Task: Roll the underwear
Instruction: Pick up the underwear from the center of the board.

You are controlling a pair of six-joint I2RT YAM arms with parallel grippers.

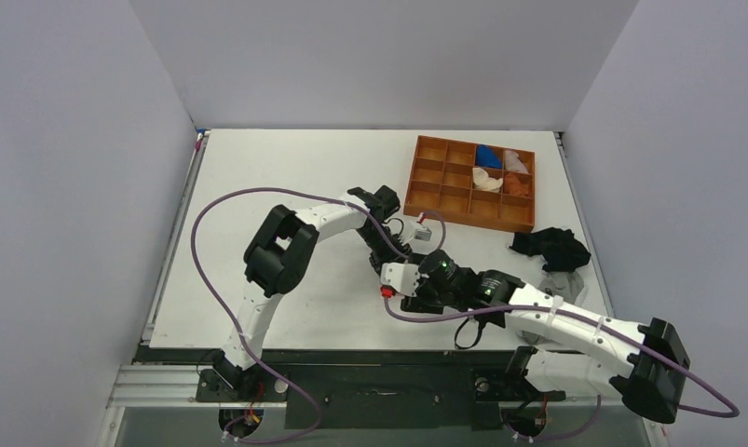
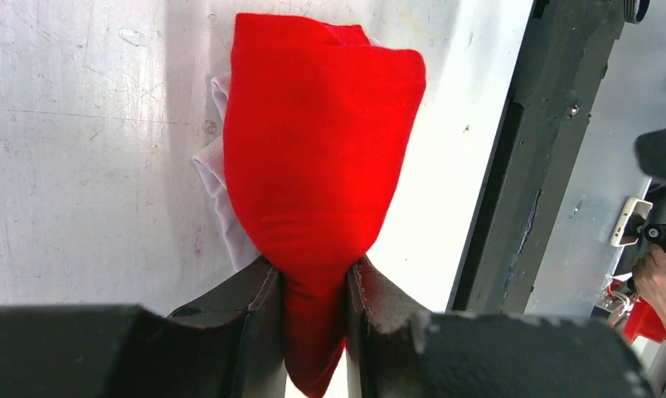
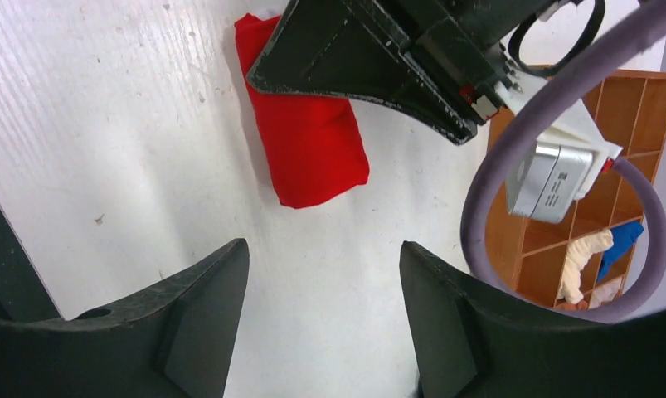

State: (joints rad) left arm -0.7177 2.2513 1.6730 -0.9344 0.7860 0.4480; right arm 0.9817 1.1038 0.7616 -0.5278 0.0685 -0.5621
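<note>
Left wrist view: my left jaws [image 2: 313,286] pinch one end of the bright red fabric underwear [image 2: 317,141], a plump roll with white trim peeking out, lying on the white table [image 2: 80,166] off the brown wooden compartment tray's [image 1: 432,172] near left corner. My right jaws [image 3: 325,257] gape empty; a crumpled black garment [image 1: 549,248] lies beside that tray.

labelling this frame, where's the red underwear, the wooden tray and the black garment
red underwear [image 2: 321,149], left wrist view, middle of the red fabric
wooden divided tray [image 1: 431,173], top view, bare left compartment
black garment [image 1: 551,250], top view, centre of the heap
</note>
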